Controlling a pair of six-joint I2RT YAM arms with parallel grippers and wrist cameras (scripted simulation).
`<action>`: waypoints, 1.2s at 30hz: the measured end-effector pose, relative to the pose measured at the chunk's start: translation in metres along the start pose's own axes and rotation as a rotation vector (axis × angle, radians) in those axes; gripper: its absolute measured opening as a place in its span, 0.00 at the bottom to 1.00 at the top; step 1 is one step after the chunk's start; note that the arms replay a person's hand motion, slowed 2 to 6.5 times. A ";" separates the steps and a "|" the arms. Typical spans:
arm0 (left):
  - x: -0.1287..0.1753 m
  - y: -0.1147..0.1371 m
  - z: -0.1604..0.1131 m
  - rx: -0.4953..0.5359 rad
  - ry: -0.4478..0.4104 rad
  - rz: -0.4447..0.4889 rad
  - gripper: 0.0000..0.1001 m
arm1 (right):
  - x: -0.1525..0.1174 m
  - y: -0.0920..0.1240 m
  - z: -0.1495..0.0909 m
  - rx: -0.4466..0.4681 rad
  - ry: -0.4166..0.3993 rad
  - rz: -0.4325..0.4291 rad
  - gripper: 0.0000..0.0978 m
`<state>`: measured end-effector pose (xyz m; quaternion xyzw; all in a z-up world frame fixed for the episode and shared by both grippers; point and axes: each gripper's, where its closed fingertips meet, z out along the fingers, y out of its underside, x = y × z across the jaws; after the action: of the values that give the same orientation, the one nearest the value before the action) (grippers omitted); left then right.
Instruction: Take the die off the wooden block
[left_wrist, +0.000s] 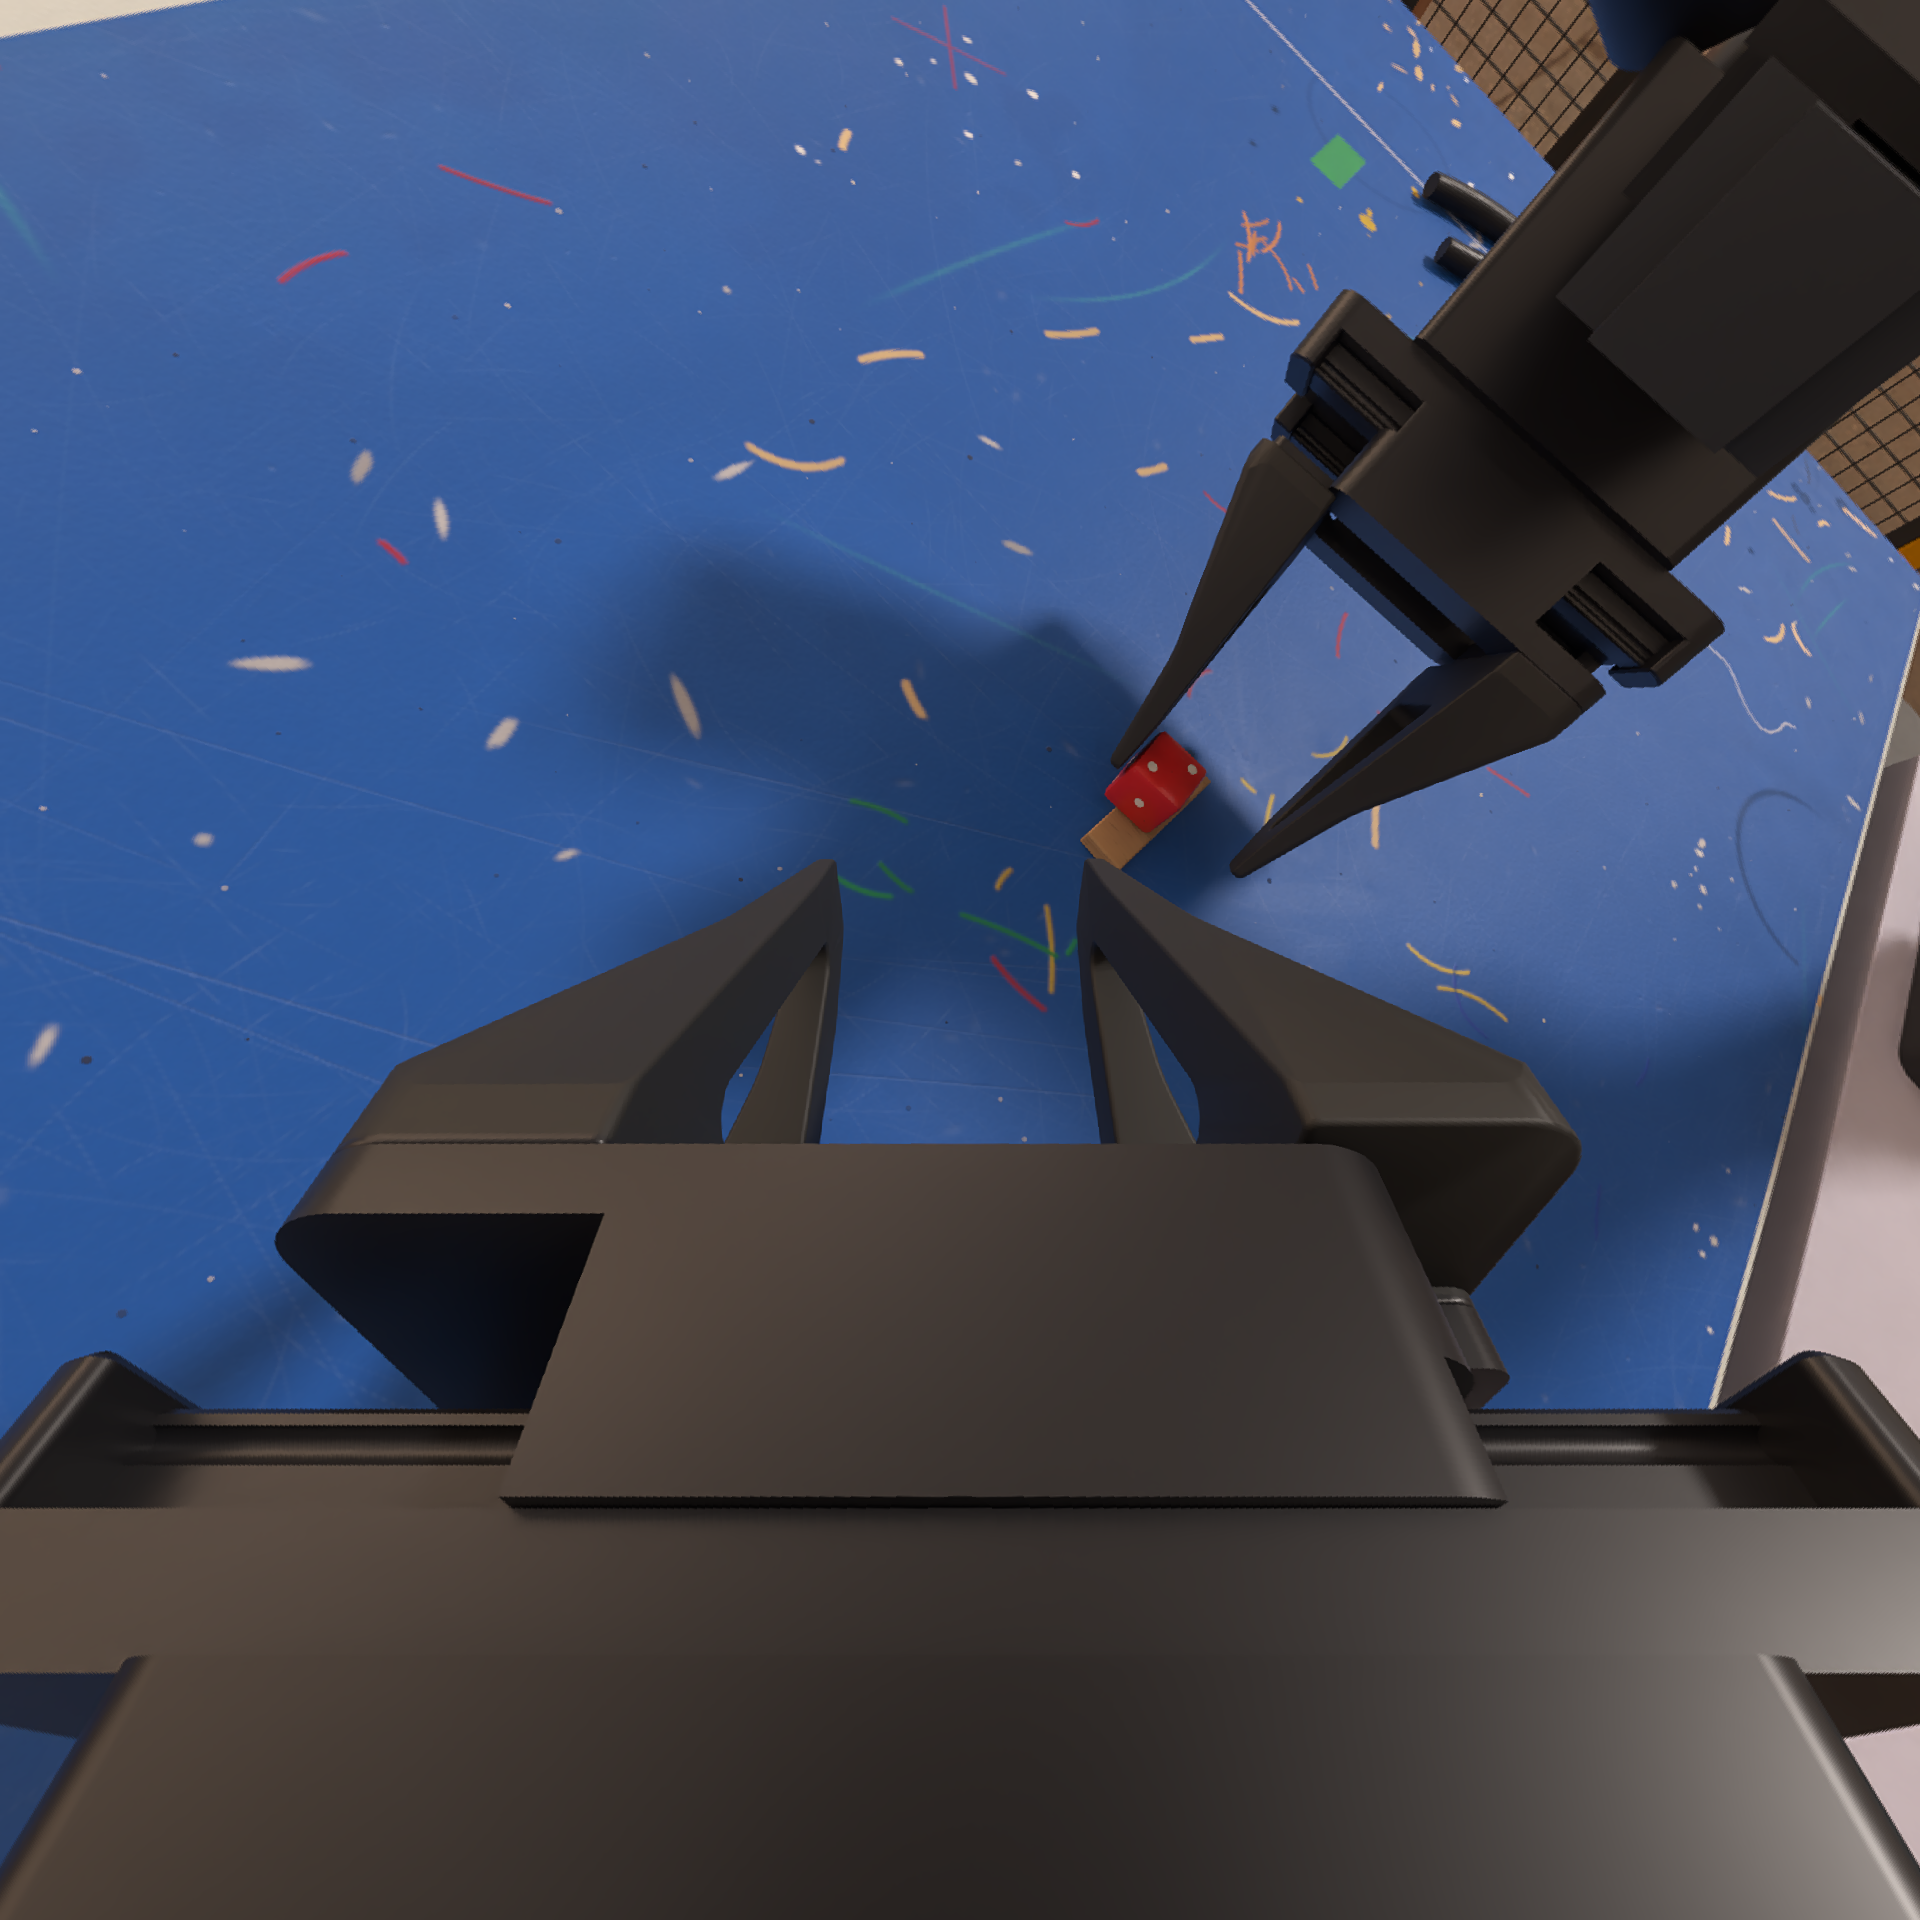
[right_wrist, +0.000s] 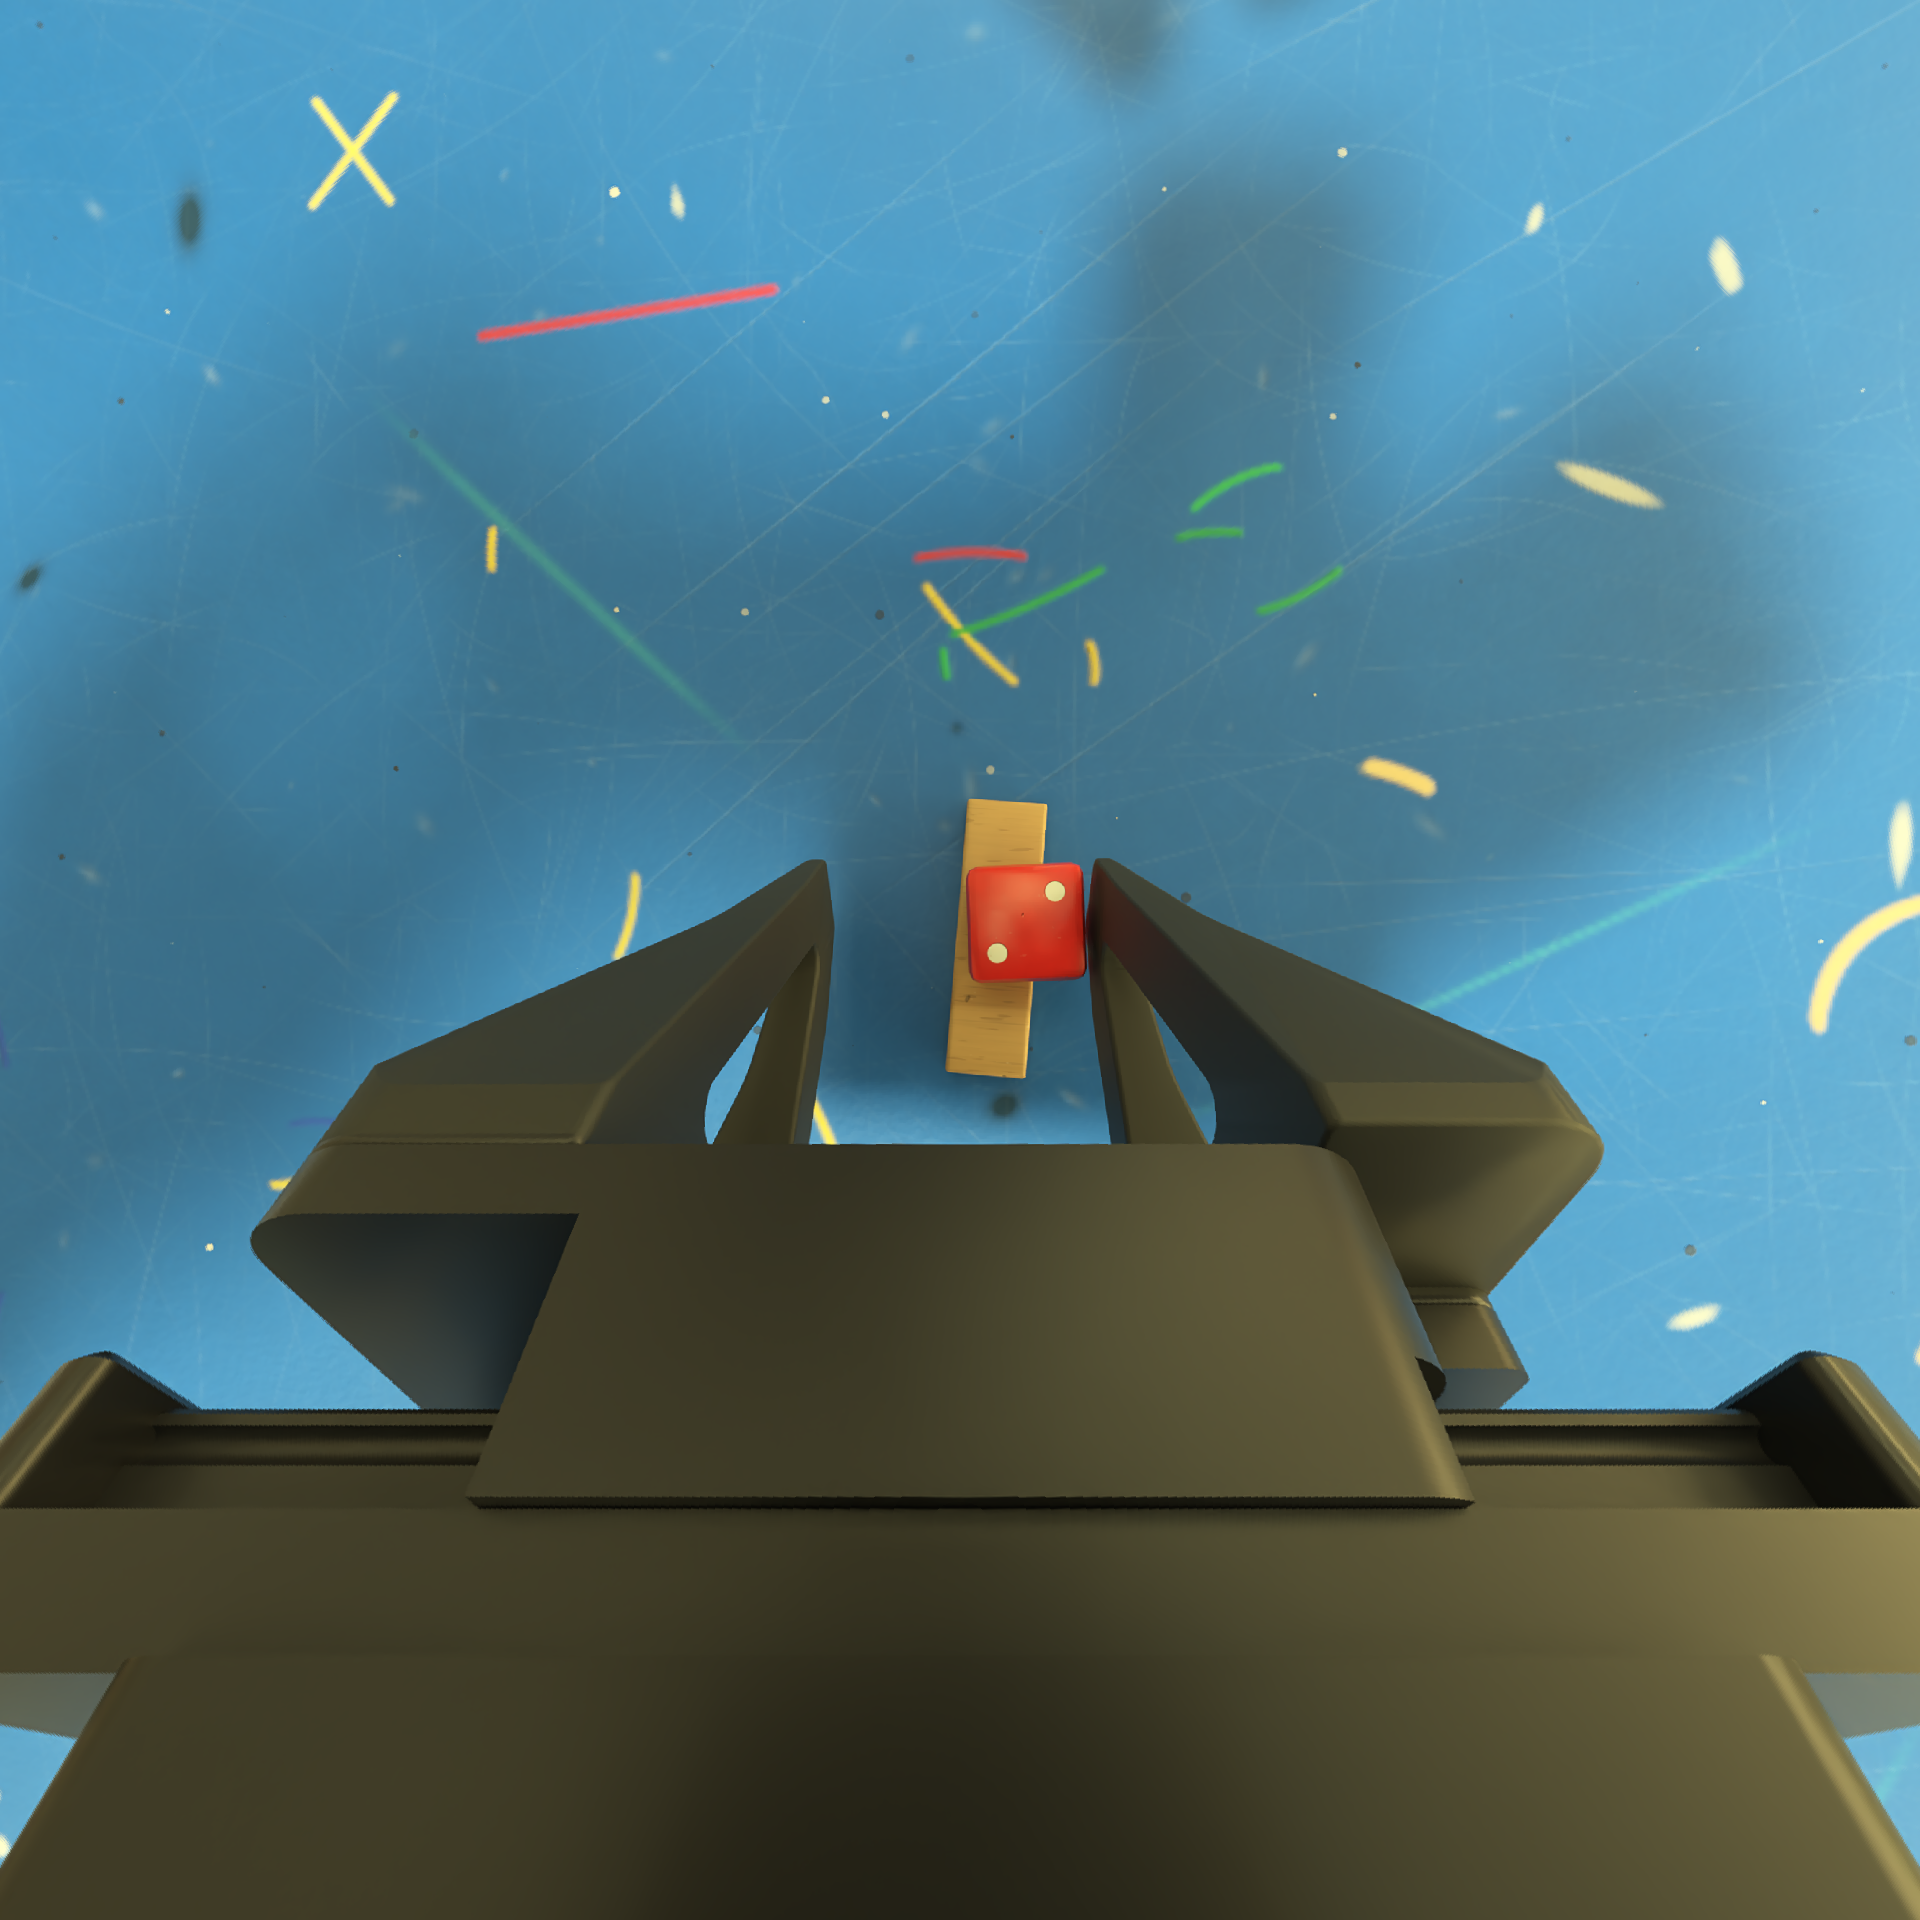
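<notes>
A red die with pale dots sits on a thin wooden block that lies flat on the blue mat. My right gripper is open and straddles the die. Its right finger touches the die's side, and the left finger stands apart from it. In the left wrist view the die and the block lie between the right gripper's fingertips. My left gripper is open and empty, its right fingertip just short of the block's near end.
The blue mat is scratched and flecked with coloured marks, with a green square at the far side. The table's edge runs down the right. A brown mesh surface lies beyond the far corner.
</notes>
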<state>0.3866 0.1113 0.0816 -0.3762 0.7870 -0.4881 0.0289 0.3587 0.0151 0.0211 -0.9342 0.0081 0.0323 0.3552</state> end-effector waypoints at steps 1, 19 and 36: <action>0.000 0.000 0.000 -0.002 0.001 0.001 0.39 | 0.000 0.000 0.000 -0.001 0.000 0.005 0.43; 0.003 0.003 0.003 -0.034 0.001 0.027 0.39 | 0.003 0.000 0.000 -0.016 0.020 0.031 0.42; 0.008 0.007 0.005 -0.050 0.012 0.045 0.39 | 0.005 0.000 0.001 -0.031 0.046 0.037 0.40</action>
<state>0.3791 0.1050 0.0760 -0.3561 0.8074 -0.4696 0.0255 0.3637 0.0157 0.0200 -0.9399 0.0328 0.0174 0.3395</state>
